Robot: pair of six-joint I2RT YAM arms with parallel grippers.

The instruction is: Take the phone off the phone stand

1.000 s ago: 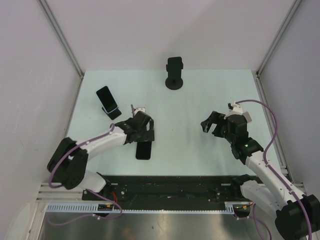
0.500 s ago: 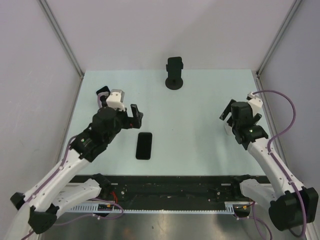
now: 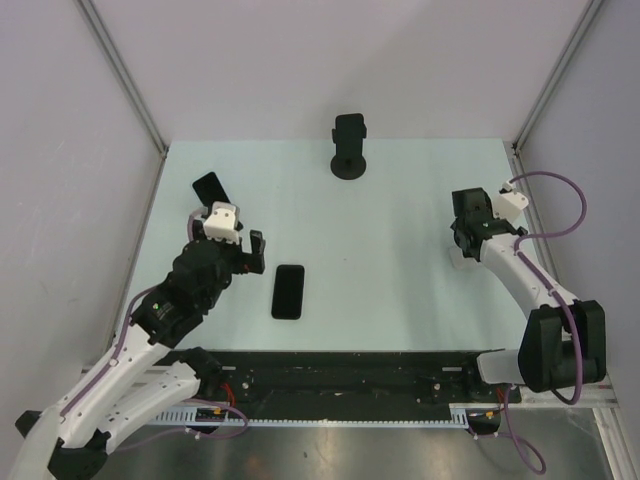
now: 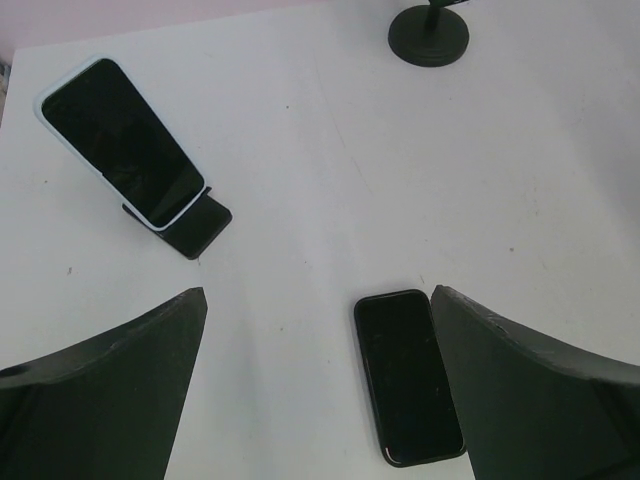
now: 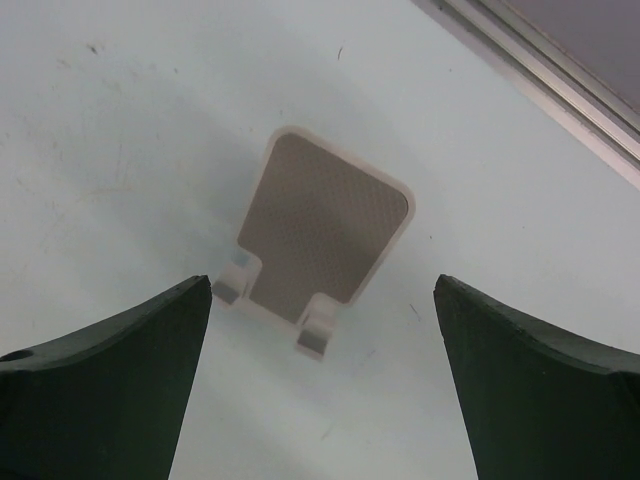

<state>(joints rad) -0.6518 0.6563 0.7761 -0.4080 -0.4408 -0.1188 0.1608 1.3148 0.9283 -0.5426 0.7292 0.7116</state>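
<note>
- Left wrist view: a white-cased phone [image 4: 120,140] leans on its dark stand [image 4: 192,226], far left, propped for viewing; a black phone [image 4: 408,375] lies flat on the desk [image 4: 300,120].
- Left hand [image 4: 318,295] and right hand [image 5: 322,282] both gape apart, empty.

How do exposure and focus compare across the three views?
Top external: evenly lit and sharp, the table reading pale green, shadows soft. Left wrist: the same table looks washed out to near white; the flat phone and the propped phone are crisp, while the near fingers are dark and soft. Right wrist: the white stand is sharp with a faint shadow beside it; fingers underexposed.
</note>
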